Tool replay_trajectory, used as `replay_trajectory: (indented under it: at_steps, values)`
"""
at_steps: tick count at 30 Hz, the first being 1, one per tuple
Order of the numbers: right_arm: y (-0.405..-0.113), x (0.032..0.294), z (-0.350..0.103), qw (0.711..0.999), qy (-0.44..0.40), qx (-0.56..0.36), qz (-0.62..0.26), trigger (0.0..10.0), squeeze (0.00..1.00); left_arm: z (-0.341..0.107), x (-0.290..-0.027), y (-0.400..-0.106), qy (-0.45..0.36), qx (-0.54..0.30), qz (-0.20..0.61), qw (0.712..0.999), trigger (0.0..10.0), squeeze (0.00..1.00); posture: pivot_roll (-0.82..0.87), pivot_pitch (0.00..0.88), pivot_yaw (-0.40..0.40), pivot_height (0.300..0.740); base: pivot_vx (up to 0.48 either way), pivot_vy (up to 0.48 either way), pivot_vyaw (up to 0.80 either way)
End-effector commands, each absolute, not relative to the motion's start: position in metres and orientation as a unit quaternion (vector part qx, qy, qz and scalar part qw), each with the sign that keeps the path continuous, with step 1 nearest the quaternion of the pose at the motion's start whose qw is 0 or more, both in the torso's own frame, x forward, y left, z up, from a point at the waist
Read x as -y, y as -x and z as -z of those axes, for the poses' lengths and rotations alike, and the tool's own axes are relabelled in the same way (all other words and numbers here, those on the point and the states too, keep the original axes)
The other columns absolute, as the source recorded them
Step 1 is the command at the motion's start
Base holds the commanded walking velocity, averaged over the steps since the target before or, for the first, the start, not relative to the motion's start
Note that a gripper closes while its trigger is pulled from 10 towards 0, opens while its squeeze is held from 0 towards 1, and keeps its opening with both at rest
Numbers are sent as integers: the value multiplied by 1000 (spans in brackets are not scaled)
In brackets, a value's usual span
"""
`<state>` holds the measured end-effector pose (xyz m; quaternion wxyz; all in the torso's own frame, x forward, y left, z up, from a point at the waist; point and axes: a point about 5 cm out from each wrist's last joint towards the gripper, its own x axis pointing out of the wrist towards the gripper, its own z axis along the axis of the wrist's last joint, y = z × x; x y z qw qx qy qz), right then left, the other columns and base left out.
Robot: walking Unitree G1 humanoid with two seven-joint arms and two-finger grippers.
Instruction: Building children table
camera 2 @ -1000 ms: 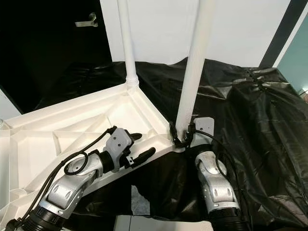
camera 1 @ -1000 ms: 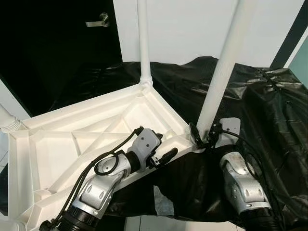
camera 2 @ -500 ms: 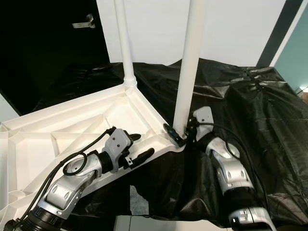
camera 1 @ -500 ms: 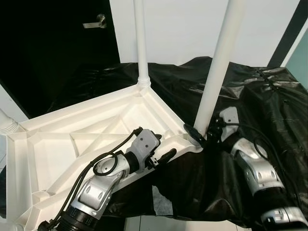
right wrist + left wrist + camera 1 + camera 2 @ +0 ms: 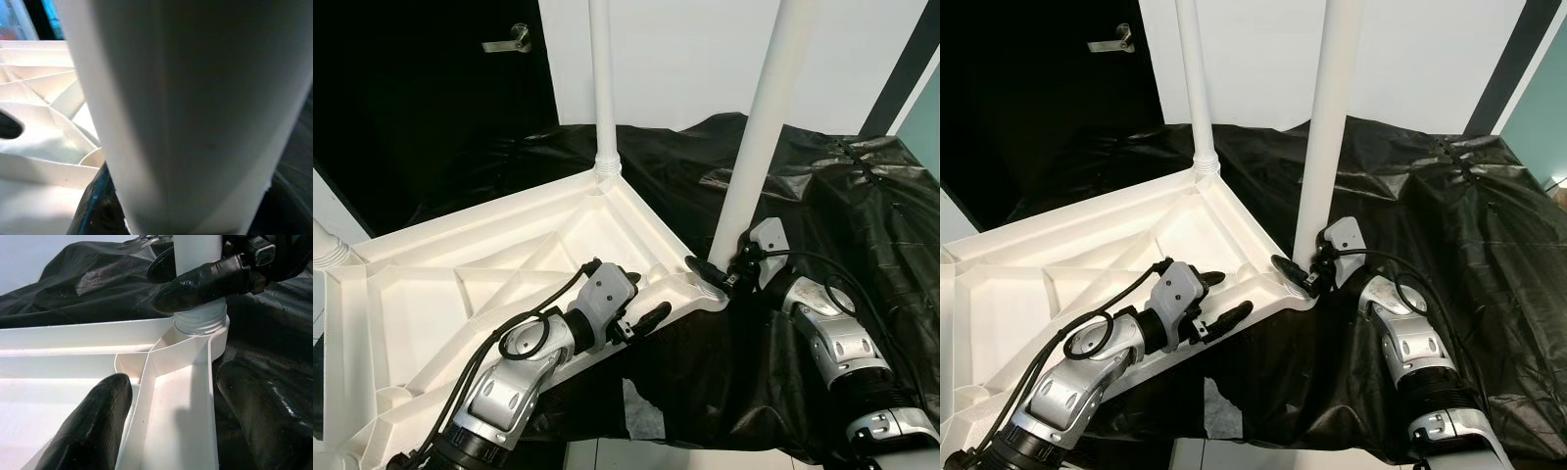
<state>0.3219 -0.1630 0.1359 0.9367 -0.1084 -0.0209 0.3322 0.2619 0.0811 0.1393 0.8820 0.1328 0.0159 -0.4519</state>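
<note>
A white children's table top (image 5: 460,255) lies upside down, ribs up, on a black plastic sheet (image 5: 842,196). One white leg (image 5: 754,147) stands upright in the near right corner socket. My right gripper (image 5: 715,277) is shut on that leg just above its threaded collar; the left wrist view shows its fingers (image 5: 205,281) clasping the leg (image 5: 198,249). Up close, the leg (image 5: 186,112) covers most of the right wrist view. My left gripper (image 5: 1230,294) is open, astride the table's front rim a little left of that corner, one finger inside and one outside.
A second leg (image 5: 603,98) stands in the far corner and a third (image 5: 328,250) at the left edge. A dark door with a handle (image 5: 509,41) is behind on the left. The sheet has a pale gap (image 5: 641,411) near my feet.
My right forearm has swung out to the right while its gripper stays clasped on the leg's base. The left arm has hardly moved.
</note>
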Motion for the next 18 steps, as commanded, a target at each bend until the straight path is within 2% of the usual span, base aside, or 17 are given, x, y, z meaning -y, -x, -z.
replay_trajectory:
  at_steps: [1, 2, 3, 8, 15, 18]
  values:
    - [-320, 169, -124, 943, 122, -10, -309, 0, 0, -139, -80, -258, -133, -21, 467, 874, 10000, 0, 10, 0, -35, 740, 0, 0, 0]
    - [-320, 170, -122, 948, 128, -13, -290, 4000, 0, -139, -80, -258, -133, -21, 468, 873, 10000, 0, 6, 0, -31, 740, 0, 0, 0]
    - [-319, 169, -121, 955, 121, -14, -272, 10000, 0, -138, -80, -258, -133, -22, 469, 873, 10000, 0, 2, 0, -28, 740, 0, 0, 0]
    - [-314, 163, -116, 977, 85, -18, -195, 10000, 0, -135, -79, -257, -131, -30, 471, 872, 10000, 0, -4, 0, -14, 740, 0, 0, 0]
    - [-311, 157, -113, 983, 80, -19, -164, 10000, 0, -133, -79, -255, -129, -35, 475, 870, 10000, 0, -10, 0, -4, 740, 0, 0, 0]
    - [-305, 139, -112, 994, 50, -10, -94, 10000, 0, -132, -78, -253, -127, -38, 480, 867, 10000, 0, -13, 0, -1, 740, 0, 0, 0]
